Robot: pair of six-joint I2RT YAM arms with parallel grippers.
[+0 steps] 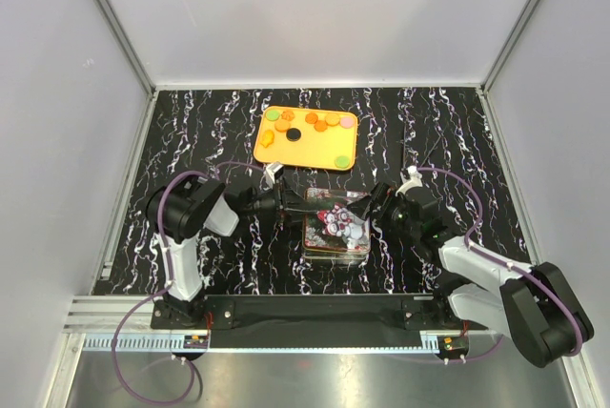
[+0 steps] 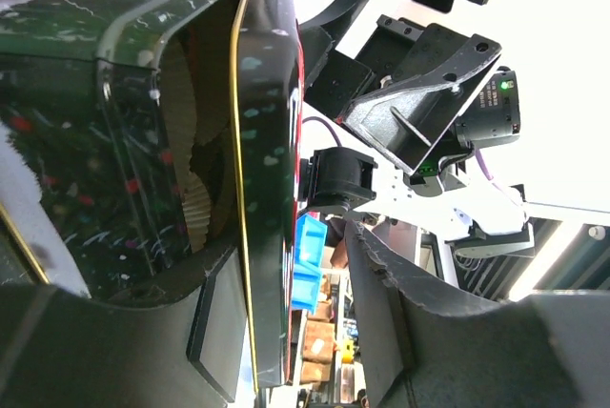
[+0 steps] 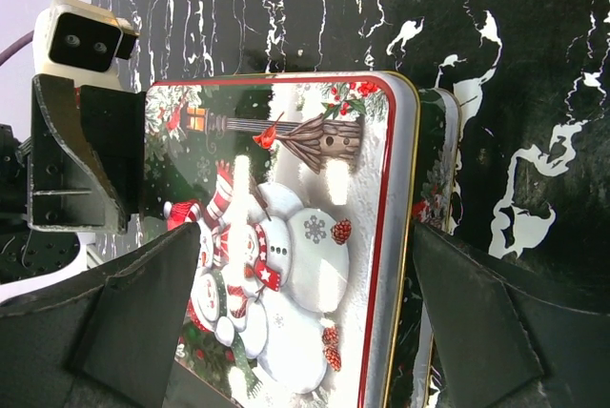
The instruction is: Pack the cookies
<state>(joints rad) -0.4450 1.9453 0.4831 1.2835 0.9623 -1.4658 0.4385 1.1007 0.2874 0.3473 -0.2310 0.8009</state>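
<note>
left arm folded high at the elbow, forearm levelled toward the middle of the marbled black surface (image 1: 429,132). left claw (image 1: 282,200) at the left edge of the christmas tin (image 1: 335,232), pointing right. right arm stretched low from its base and angled up and to the left. right claw (image 1: 374,200) at the tin's far right corner, pointing left, face to face with the other across the tin.

left claw part-open, one finger on each side of the lid's gold-rimmed edge. in the left wrist view, a clear gap between one finger and the lid; contact on the other side impossible to tell. right claw spread wide, fingers flanking the snowman lid (image 3: 305,189) in the right wrist view, not clamped on it.

tin rectangular, lid printed with snowmen and a birdhouse inside a red and gold border. lid askew over the base, a strip of the base's wall showing past one long edge. under the lid, seen from the left wrist, fluted paper cups (image 2: 195,198) inside the tin.

behind the tin, apart from it, a yellow tray (image 1: 315,149) carrying the cookies (image 1: 319,123): orange ones along the far side with a pink one among them, a black one (image 1: 294,134) near the middle, green ones at the far left and the near right corners. all visible cookies on the tray, beyond both claws and touched by neither, the tray's near edge just past the left wrist.
</note>
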